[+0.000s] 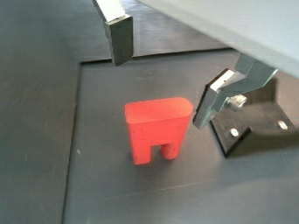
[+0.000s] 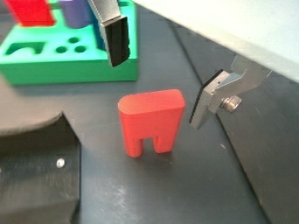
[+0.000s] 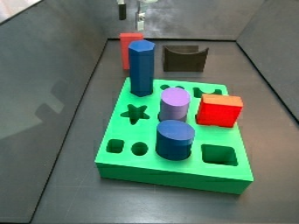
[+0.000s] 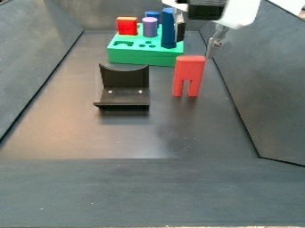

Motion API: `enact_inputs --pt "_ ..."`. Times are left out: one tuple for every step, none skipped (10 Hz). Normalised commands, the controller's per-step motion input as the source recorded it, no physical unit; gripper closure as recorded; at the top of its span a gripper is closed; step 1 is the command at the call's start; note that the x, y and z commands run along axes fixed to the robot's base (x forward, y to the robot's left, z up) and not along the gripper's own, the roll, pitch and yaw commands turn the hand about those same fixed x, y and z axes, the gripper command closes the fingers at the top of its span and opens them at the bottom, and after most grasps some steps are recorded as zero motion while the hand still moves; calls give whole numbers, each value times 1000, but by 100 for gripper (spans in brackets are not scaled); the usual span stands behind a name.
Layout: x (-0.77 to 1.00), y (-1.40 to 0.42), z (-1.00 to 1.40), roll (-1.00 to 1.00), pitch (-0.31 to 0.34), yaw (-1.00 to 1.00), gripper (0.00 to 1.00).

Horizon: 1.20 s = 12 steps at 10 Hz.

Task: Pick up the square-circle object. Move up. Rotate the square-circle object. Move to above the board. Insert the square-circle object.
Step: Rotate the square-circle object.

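One claw (image 4: 195, 37) above square-circle object (image 4: 190, 75), dark floor (image 4: 143, 134).

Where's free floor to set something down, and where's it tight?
Free: the wide floor nearer the camera than the fixture and the square-circle object. Crowded: the far end, where the board, fixture and object cluster; the open tool straddles the object.

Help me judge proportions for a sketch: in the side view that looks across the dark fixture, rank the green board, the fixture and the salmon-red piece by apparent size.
1. Board, largest, though partly hidden by pegs.
2. Fixture, though nearer the camera than the board.
3. Square-circle object, smallest, standing below the open gripper.
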Motion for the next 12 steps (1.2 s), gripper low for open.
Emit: enact_inputs --pt "35 1 -31 6 10 1000 0" --pt "35 1 -31 6 11 1000 0" --pt "35 1 -31 7 12 1000 0" --pt "35 1 -31 7 13 1000 0" --pt "35 1 -31 8 15 1000 0" --pt "35 1 -30 9 16 1000 0" --pt "35 1 -30 10 18 1000 0" --pt "35 1 -30 12 21 1000 0" --pt "36 1 -29 13 24 1000 0" --pt "36 1 -29 16 29 1000 0" --pt "36 1 -28 21 37 974 0" --pt "36 1 -28 21 37 735 0"
